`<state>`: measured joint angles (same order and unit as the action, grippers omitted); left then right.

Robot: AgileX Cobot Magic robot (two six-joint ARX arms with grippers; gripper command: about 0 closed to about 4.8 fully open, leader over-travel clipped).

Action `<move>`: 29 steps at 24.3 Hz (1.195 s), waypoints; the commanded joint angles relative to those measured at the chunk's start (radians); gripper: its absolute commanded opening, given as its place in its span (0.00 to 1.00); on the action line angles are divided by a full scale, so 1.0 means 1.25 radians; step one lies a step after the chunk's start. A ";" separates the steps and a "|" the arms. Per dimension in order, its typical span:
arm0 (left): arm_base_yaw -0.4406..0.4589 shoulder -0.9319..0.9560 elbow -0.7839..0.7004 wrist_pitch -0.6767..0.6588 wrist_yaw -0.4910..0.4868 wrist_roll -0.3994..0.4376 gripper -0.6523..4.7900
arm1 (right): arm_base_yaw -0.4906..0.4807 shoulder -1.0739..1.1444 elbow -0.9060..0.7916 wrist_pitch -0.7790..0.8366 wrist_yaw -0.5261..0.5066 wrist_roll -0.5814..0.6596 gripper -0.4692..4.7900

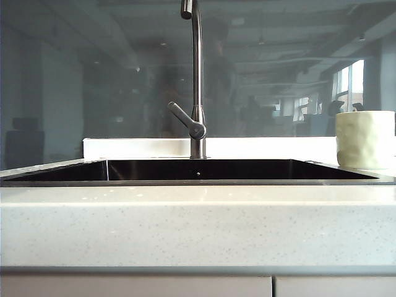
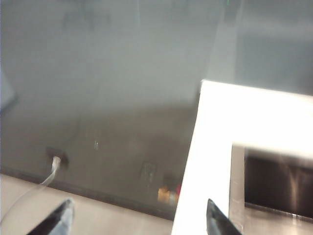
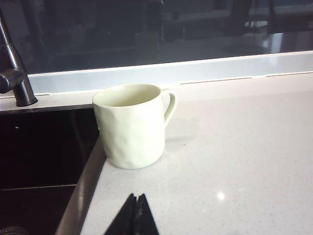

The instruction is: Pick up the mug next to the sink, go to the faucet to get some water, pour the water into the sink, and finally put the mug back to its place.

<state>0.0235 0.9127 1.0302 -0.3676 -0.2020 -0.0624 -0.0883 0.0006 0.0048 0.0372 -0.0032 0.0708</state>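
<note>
Exterior view: I see the sink (image 1: 198,171) head-on, its dark basin set into the speckled white desk (image 1: 198,229). The faucet (image 1: 197,80) rises behind the middle of the basin, its lever pointing up and to the left. The mug (image 1: 365,139) stands upright on the desk at the right rear corner of the sink, just beside the rim. Neither arm appears in this view.

Left wrist view: the left claw (image 2: 139,220) shows only its two dark fingertips (image 2: 63,215), standing well apart with nothing between them; I read it as open and empty. Beyond them lie a bright white slab of desk (image 2: 215,147) and one corner of the dark sink (image 2: 279,181). A white cable (image 2: 49,176) runs down from a socket on the grey wall. The picture is blurred.

Right wrist view: the right claw (image 3: 136,218) has its two dark fingers pressed together into one point, closed on nothing. It sits low over the desk (image 3: 234,161), near the mug (image 3: 131,126) but apart from it. The mug stands upright at the sink's (image 3: 44,147) edge, its handle turned away from the basin. The faucet's (image 3: 14,73) base is behind the basin.
</note>
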 commanded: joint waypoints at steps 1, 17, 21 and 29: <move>0.000 -0.099 -0.084 0.019 0.039 0.004 0.75 | 0.000 -0.002 -0.003 0.014 0.001 0.002 0.07; 0.010 -0.481 -0.299 0.005 0.039 0.003 0.11 | 0.000 -0.002 -0.003 0.015 0.001 0.002 0.07; 0.010 -0.609 -0.514 0.154 0.060 0.002 0.11 | 0.000 -0.002 -0.003 0.014 0.001 0.002 0.07; 0.010 -0.727 -0.773 0.356 0.133 0.005 0.11 | 0.000 -0.002 -0.003 0.015 0.001 0.002 0.07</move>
<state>0.0349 0.0055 0.0711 0.0402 -0.0650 -0.0582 -0.0879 0.0006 0.0048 0.0364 -0.0032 0.0708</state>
